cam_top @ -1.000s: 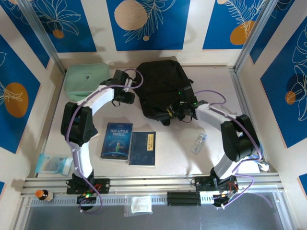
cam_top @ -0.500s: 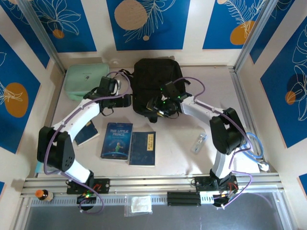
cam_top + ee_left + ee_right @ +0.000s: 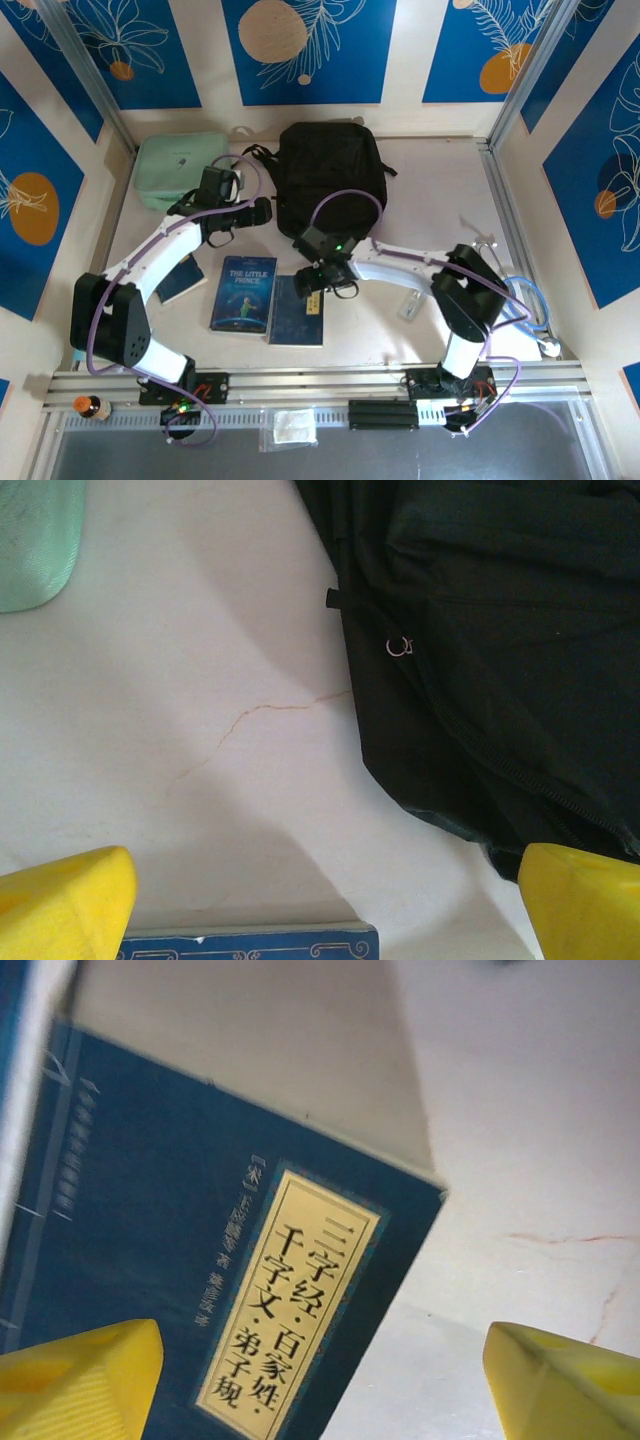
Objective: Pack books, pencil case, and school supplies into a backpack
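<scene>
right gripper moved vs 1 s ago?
Yes. The right gripper has come off the backpack, toward the near edge and left in the top view, and now hangs over the far end of the dark navy book.

Both arms reaching inward, left tool [image 3: 262, 209] and right tool [image 3: 318, 281] empty, jaws wide apart.

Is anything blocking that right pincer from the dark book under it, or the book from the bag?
Nothing visible does. The right pincer hangs open over the dark book's far end, bare cover between its fingers. Between book and backpack lies only table. Whether the backpack's zip is open I cannot tell.
</scene>
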### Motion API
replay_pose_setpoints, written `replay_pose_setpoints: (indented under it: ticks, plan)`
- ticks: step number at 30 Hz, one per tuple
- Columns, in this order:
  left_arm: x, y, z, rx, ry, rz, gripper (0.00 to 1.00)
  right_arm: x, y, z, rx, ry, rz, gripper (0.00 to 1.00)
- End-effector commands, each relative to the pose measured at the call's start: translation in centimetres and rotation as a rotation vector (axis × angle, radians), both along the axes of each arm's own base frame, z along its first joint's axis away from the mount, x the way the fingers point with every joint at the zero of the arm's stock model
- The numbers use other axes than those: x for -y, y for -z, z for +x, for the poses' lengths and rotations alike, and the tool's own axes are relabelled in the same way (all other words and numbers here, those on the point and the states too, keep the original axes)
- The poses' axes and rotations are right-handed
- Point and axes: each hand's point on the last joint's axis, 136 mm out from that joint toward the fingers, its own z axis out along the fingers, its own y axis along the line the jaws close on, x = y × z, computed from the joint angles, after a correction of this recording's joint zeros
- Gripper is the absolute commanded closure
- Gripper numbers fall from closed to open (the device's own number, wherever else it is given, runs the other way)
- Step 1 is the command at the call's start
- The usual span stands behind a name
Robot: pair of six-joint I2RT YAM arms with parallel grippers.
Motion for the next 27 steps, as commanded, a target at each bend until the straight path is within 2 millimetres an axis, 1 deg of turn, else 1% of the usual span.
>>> replay_pose_setpoints:
  ticks: [1,3,6,11,13,14,16,18,20,21,24,26,27]
  plan:
    - [-0.2,-0.8,-0.2,0.015,-0.006,-0.036,0.02,0.8,1.0,-0.1,0.025,-0.049,-0.125,0.15]
    - [-0.2,-0.7,-0.2,0.012,-0.008,-0.045,0.01,1.3,2.0,-0.3,0.009,-0.031,-0.159,0.15]
    - [0.1,-0.6,-0.3,0.009,0.001,-0.064,0.0,2.9,3.2,-0.4,0.003,0.012,-0.213,0.15]
    - [0.7,-0.3,-0.8,-0.018,0.027,-0.096,0.0,6.9,4.2,-0.4,-0.017,0.089,-0.271,0.17]
    - [1.5,0.2,-1.6,-0.052,0.054,-0.138,0.0,9.0,4.4,-0.1,-0.015,0.124,-0.291,0.18]
    - [1.9,0.5,-2.0,-0.072,0.067,-0.159,0.0,9.5,4.4,0.1,-0.015,0.136,-0.292,0.19]
    - [3.4,0.8,-3.4,-0.121,0.139,-0.196,0.01,10.5,4.4,0.4,-0.03,0.168,-0.257,0.21]
    - [4.4,1.4,-4.9,-0.177,0.193,-0.177,0.03,10.5,3.8,0.9,-0.038,0.198,-0.18,0.21]
    - [5.2,2.3,-6.4,-0.229,0.232,-0.16,0.05,10.1,3.1,1.2,-0.045,0.228,-0.082,0.22]
    - [5.8,2.8,-7.2,-0.254,0.247,-0.167,0.06,9.7,2.6,1.3,-0.048,0.246,-0.023,0.23]
    - [8.1,4.4,-9.1,-0.303,0.28,-0.206,0.09,9.4,1.8,1.3,-0.072,0.334,0.109,0.24]
    - [9.8,5.2,-10.3,-0.314,0.308,-0.216,0.11,9.6,1.6,1.0,-0.104,0.403,0.161,0.28]
    - [10.6,5.6,-10.8,-0.315,0.318,-0.211,0.12,9.8,1.7,0.9,-0.117,0.432,0.17,0.32]
